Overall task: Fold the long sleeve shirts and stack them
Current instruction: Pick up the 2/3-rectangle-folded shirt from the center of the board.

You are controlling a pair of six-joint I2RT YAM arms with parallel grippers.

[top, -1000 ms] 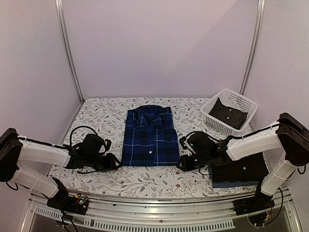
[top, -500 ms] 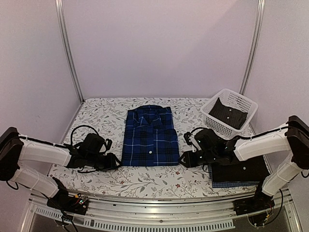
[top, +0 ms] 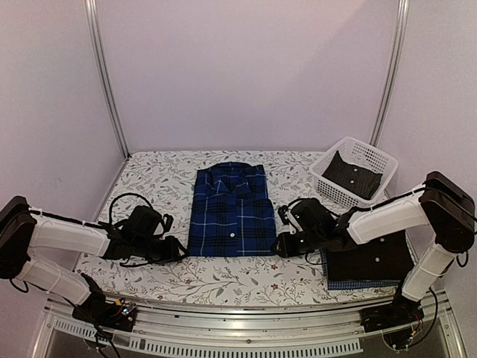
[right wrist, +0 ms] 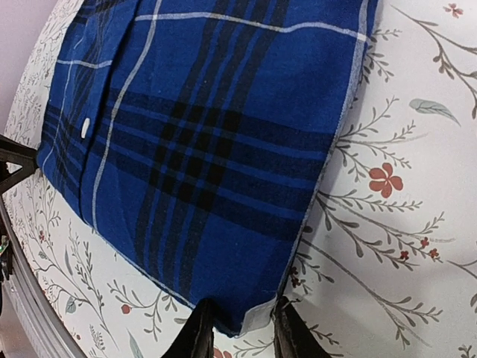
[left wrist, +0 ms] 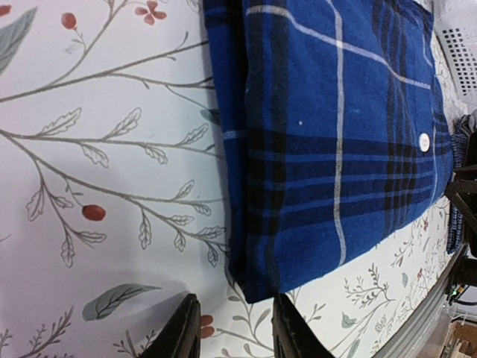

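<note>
Plaid shirt [top: 231,212] lies between parted left pincer [left wrist: 234,304] and parted right pincer [right wrist: 241,307].

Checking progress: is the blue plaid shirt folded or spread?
Folded: the dark blue plaid cloth shirt forms a compact rectangle, no sleeves showing.

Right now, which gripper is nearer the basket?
Right. The right gripper sits at the plaid shirt's near right corner, diagonally in front of the basket; the left gripper is at the near left corner, a shirt's width farther away.
</note>
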